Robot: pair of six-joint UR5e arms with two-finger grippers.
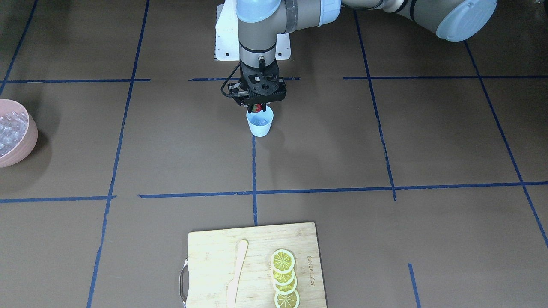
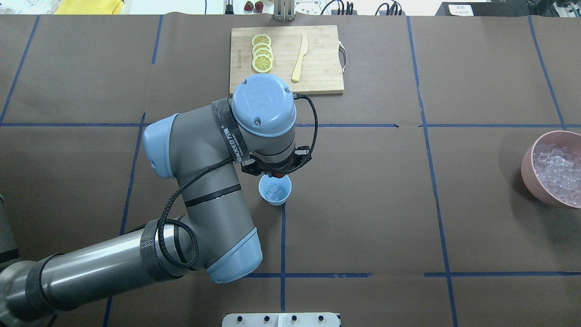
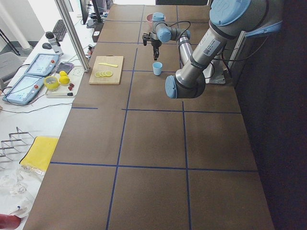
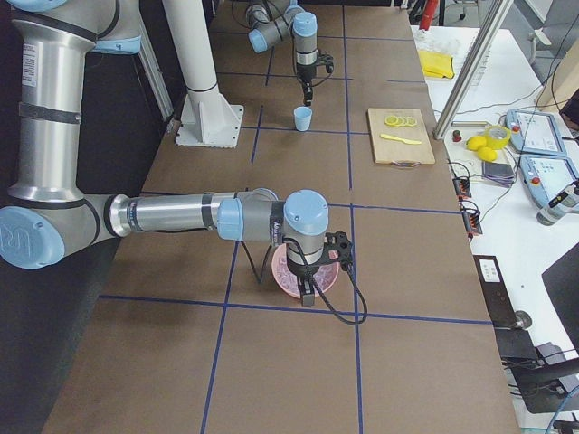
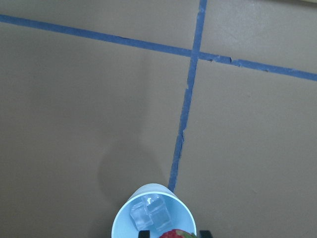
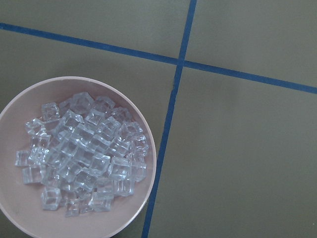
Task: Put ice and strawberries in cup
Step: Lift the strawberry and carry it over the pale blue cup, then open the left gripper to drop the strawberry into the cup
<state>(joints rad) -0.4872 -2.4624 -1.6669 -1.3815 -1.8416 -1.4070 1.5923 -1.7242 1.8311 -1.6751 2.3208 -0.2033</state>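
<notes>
The pale blue cup (image 1: 260, 122) stands at the table's middle, also in the overhead view (image 2: 274, 190) and the left wrist view (image 5: 152, 218). Two or three ice cubes (image 5: 151, 214) lie inside it. My left gripper (image 1: 257, 107) hangs just above the cup's rim, shut on a small red strawberry (image 5: 173, 234), whose red also shows from overhead (image 2: 277, 174). More ice (image 6: 84, 148) fills the pink bowl (image 6: 143, 208). My right gripper (image 4: 308, 287) hovers over that bowl; it shows only in the exterior right view, so I cannot tell whether it is open or shut.
The pink bowl (image 2: 529, 168) sits at the table's end on my right. A wooden cutting board (image 2: 317, 68) with several lemon slices (image 2: 262, 53) and a wooden knife (image 2: 299, 58) lies at the far edge. Blue tape lines cross the brown table.
</notes>
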